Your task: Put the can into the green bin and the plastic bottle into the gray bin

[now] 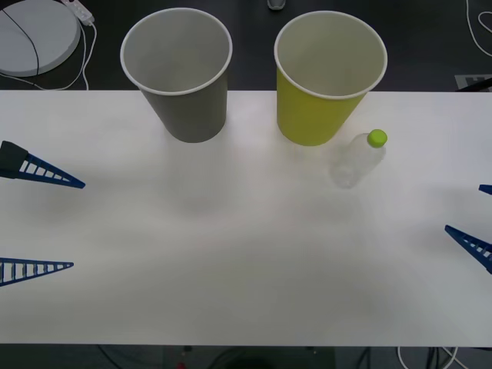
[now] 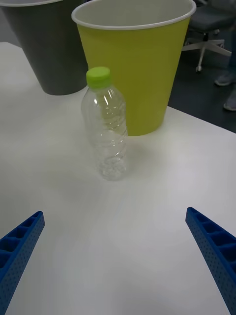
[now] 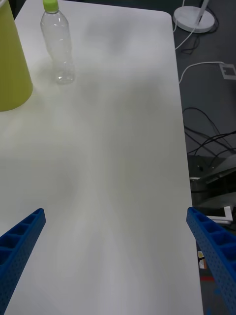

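Clear plastic, the bottle stands upright just beside the green bin; whether they touch is unclear. The gray bin stands left of it. The left gripper and right gripper hover spread apart at the table edges.

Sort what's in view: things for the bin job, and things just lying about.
For the job:
plastic bottle, upright
green bin
gray bin
right hand, open
left hand, open

Lying about:
white round base
cables
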